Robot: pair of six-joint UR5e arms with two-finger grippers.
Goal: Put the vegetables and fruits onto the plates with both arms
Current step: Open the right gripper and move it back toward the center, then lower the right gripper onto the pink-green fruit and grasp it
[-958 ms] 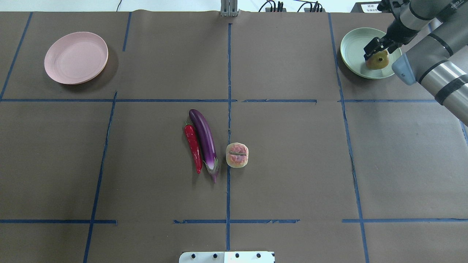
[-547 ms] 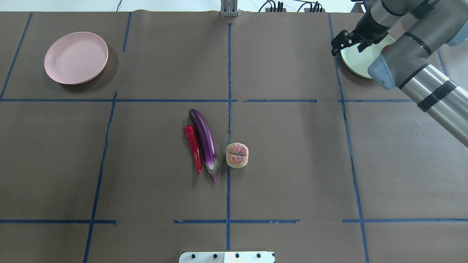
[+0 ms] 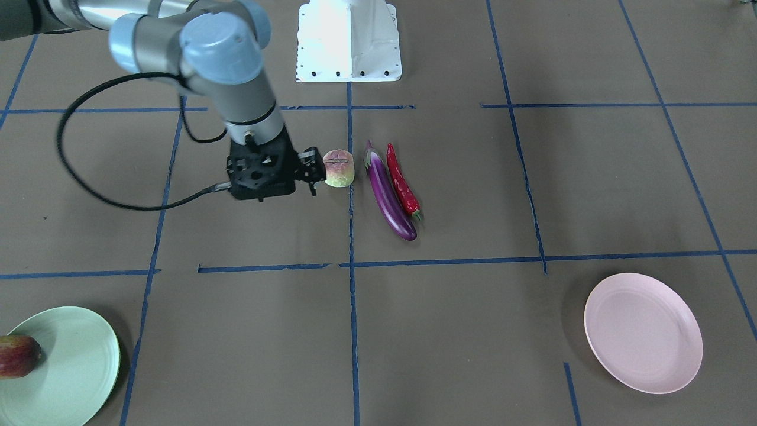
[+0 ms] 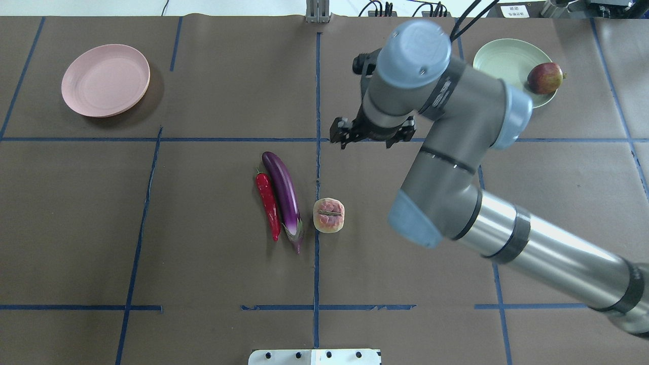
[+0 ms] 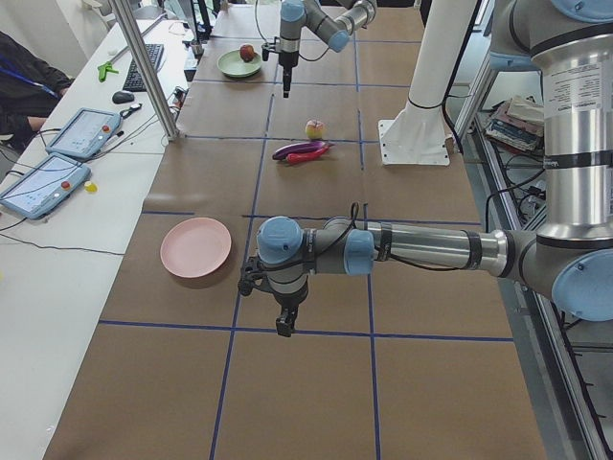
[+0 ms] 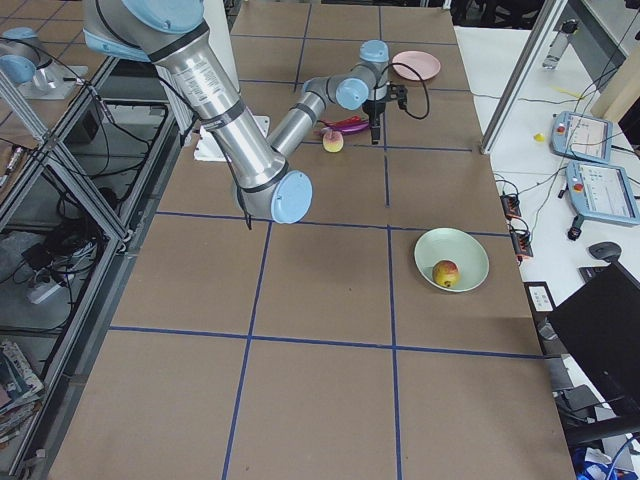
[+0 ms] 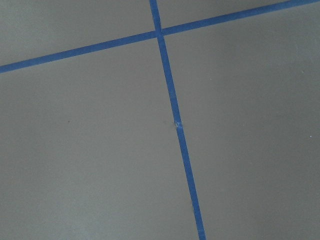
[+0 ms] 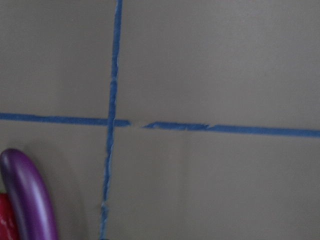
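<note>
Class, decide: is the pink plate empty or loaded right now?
Empty. The pink plate shows only its bare surface; the eggplant and chili pepper lie mid-table.

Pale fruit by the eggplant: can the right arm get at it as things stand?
Probably yes. The right gripper hangs open and empty near the pale fruit, bare table between them; the eggplant lies on the other side.

Two round plastic plates with ridged rims: a pale pink plate (image 4: 105,80) at the overhead view's upper left and a pale mint-green plate (image 4: 499,58) at its upper right.

Two round fruits: a dark red-yellow apple (image 4: 545,78) and a paler pink-and-green fruit (image 4: 328,215).

Two vegetables at centre: a long glossy purple eggplant (image 4: 285,197) and a slim glossy red chili pepper (image 4: 268,205).

Two grey metal robot arms: the right arm (image 4: 456,167) and the left arm (image 5: 421,249).

One white mounting base (image 3: 349,41).
</note>
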